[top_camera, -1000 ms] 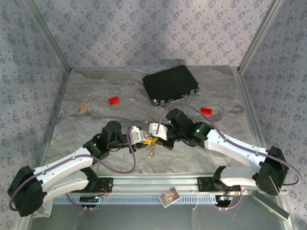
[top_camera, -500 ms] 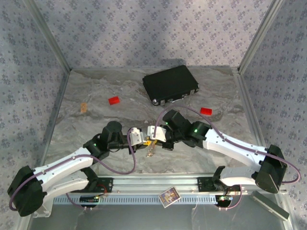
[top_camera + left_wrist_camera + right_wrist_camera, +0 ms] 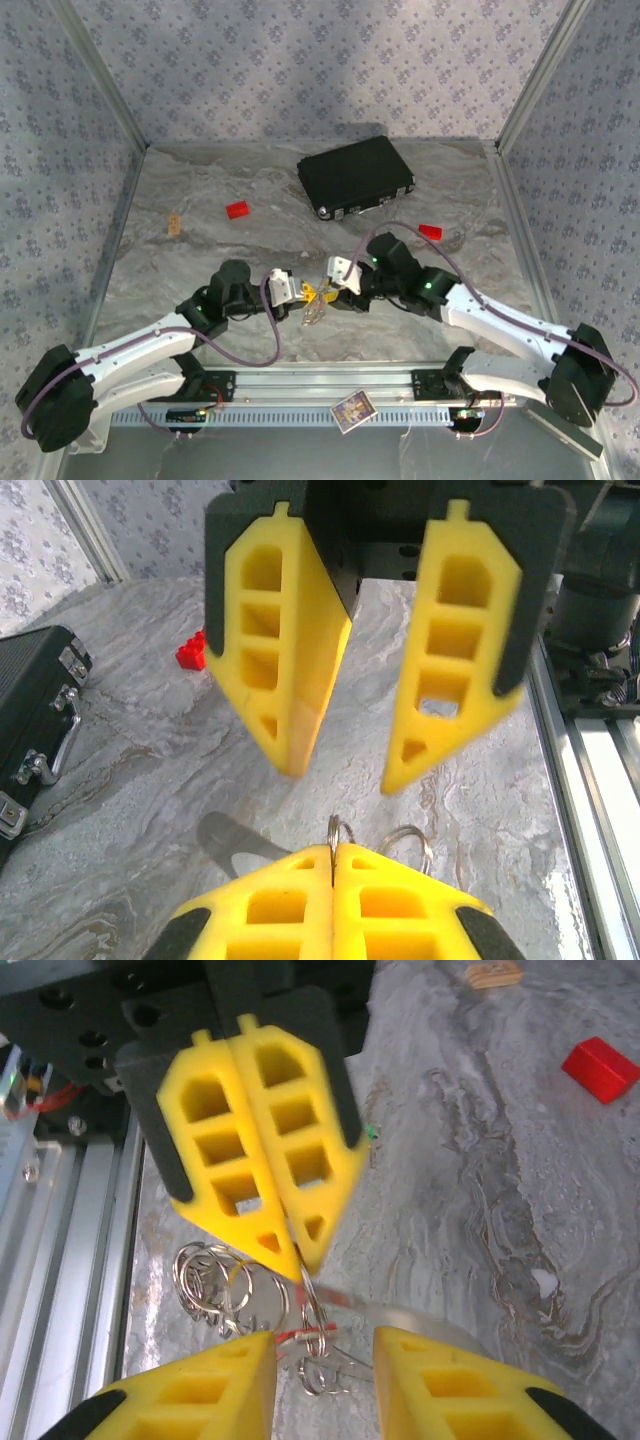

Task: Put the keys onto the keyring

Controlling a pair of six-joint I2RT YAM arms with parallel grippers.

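Left claw tight on keyring, right claw agape.

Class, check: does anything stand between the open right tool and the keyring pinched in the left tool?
Nothing visible does. The keyring hangs from the shut left tool, its wire loops directly in front of the open right tool.

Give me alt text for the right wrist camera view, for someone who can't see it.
The yellow left tool, shut, pinches a wire loop of the dangling keyring above a grey marbled table. The right tool stands open just below it; a red block lies at upper right.
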